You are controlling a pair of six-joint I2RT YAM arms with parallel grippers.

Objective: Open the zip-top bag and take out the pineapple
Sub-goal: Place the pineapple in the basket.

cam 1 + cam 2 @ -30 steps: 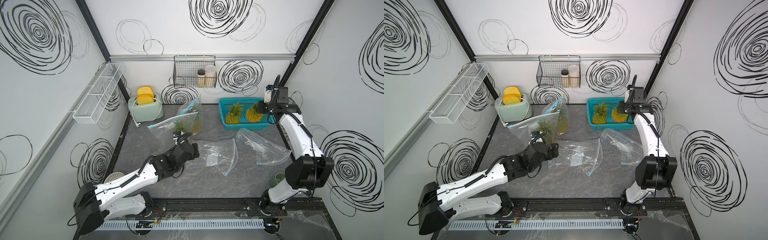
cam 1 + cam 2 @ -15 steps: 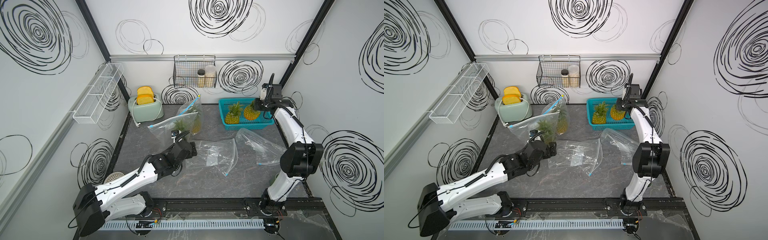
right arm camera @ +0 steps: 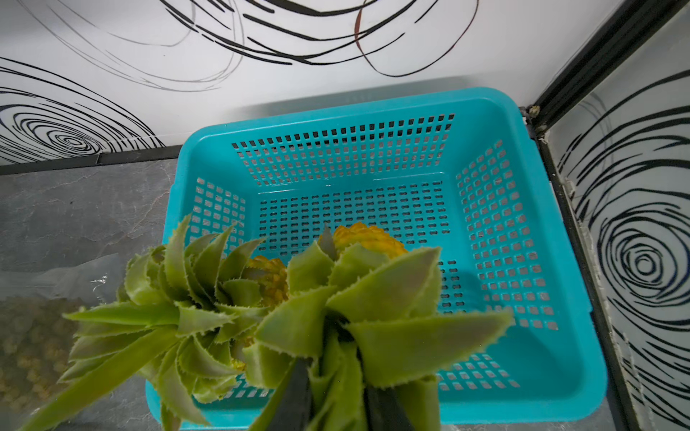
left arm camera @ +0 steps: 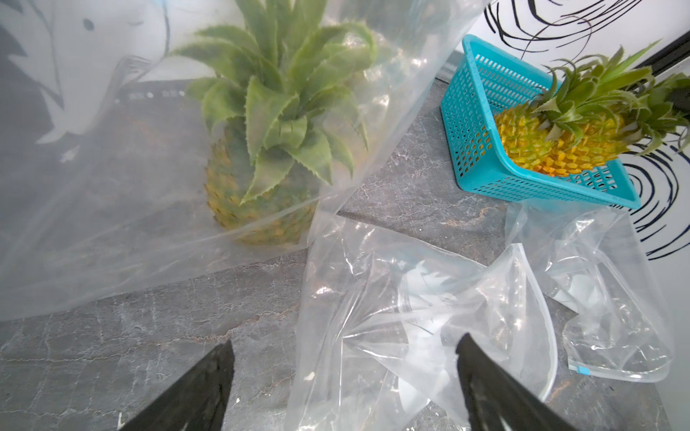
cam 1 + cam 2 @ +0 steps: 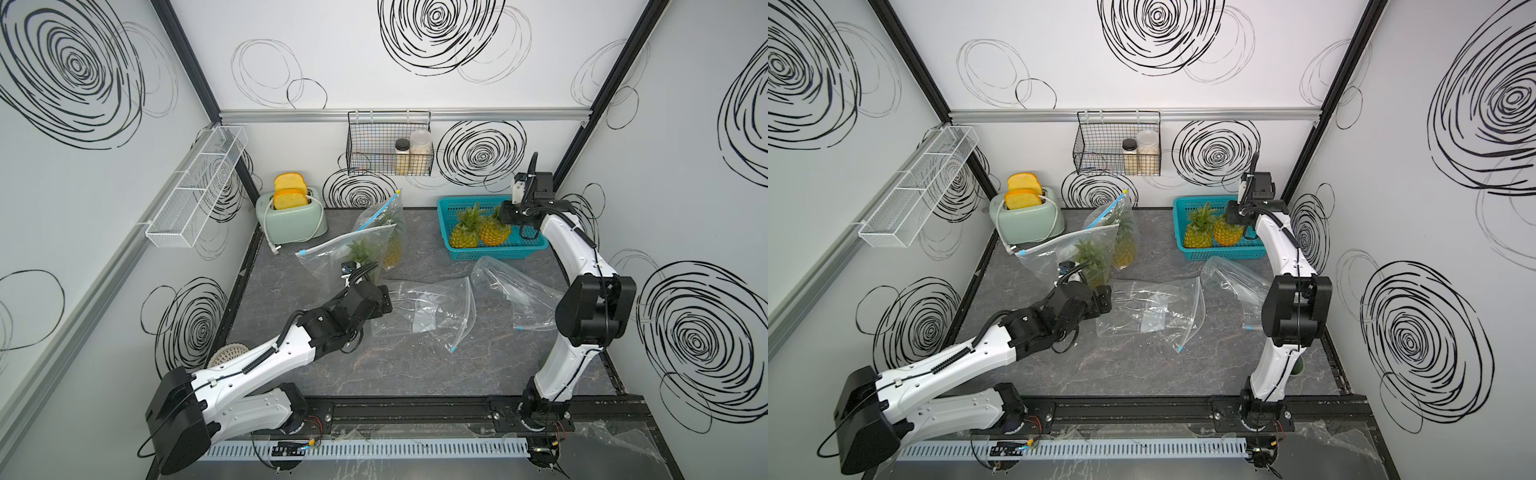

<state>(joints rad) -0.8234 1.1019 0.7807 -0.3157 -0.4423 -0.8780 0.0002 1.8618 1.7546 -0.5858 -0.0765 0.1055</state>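
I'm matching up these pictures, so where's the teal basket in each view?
Top view: basket at the back right corner.
Top view: basket, same corner.
Left wrist: basket beyond the empty bags.
Right wrist: basket fills the frame, under the pineapples.
Shared landmark: those two pineapples.

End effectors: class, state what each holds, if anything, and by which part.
The right end effector grips a pineapple by its leafy crown, inside the teal basket. The left end effector is open and holds nothing.
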